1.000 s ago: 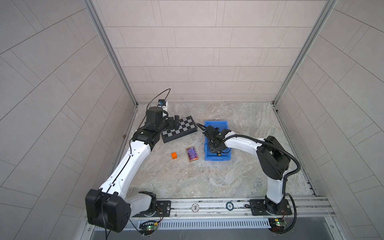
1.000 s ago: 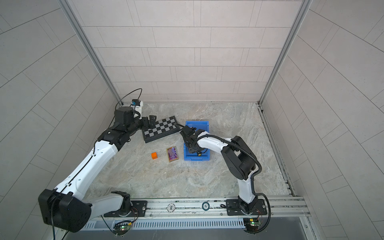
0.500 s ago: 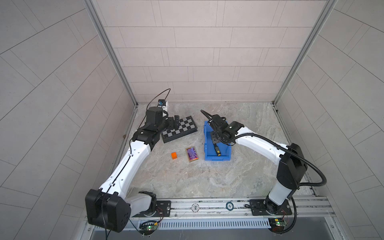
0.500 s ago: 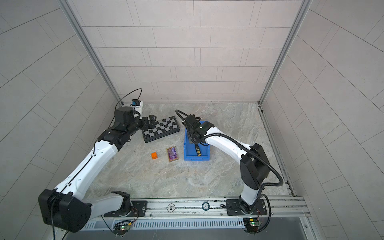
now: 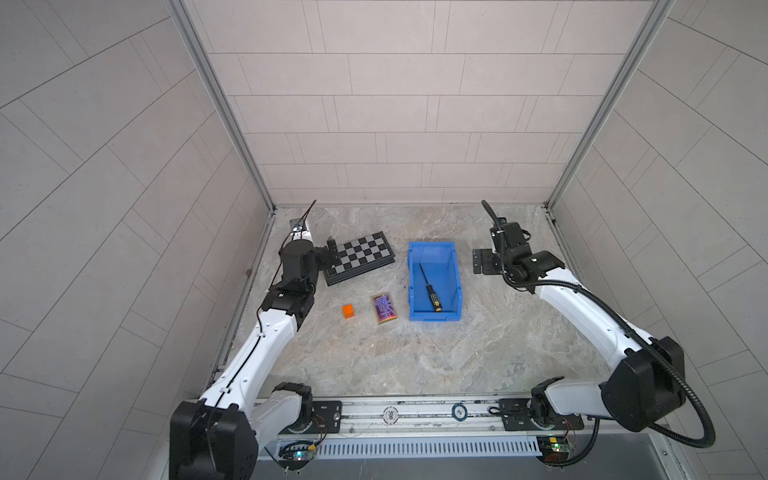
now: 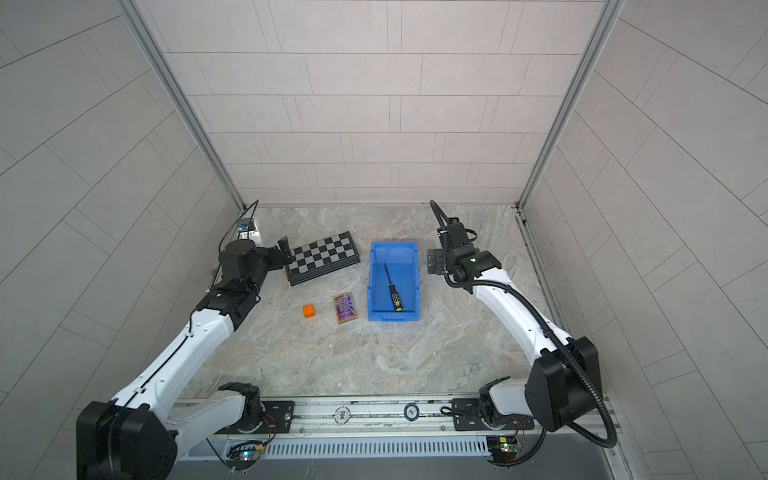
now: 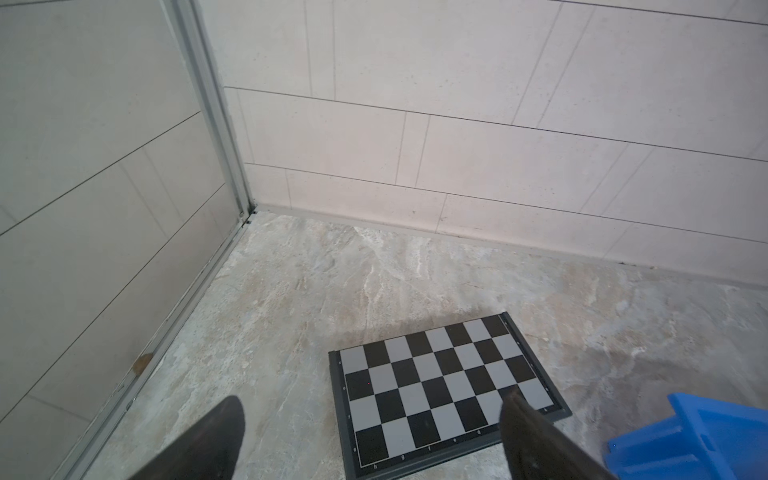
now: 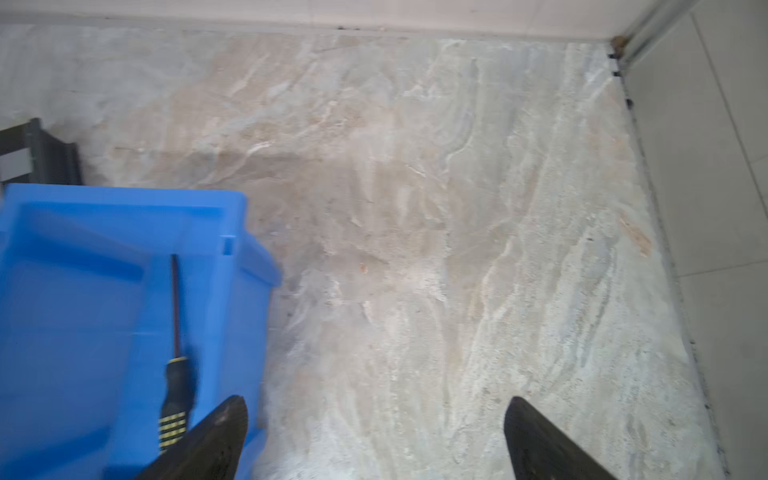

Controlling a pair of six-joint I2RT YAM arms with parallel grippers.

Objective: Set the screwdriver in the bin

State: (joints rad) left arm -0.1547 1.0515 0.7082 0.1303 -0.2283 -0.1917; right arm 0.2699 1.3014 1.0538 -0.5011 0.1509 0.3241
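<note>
The screwdriver (image 5: 430, 289) (image 6: 392, 286) lies loose on the floor of the blue bin (image 5: 434, 246) (image 6: 395, 246), its shaft toward the back wall and its yellow-capped handle toward the low front lip. In the right wrist view the screwdriver (image 8: 176, 332) rests inside the bin (image 8: 83, 291), free of any finger. My right gripper (image 5: 478, 262) (image 8: 374, 409) stands open and empty over bare floor, just right of the bin. At the left end of the checkerboard my left gripper (image 5: 331, 251) (image 7: 372, 409) is open too, holding nothing.
A black-and-grey checkerboard (image 5: 359, 257) lies left of the bin. An orange cube (image 5: 348, 310) and a purple patterned card box (image 5: 383, 307) sit on the marble floor in front of it. Tiled walls close in the back and both sides.
The right gripper has opened and let go of the screwdriver, which now lies in the bin. The right arm has swung out from over the bin to its right. The left arm has moved too.
</note>
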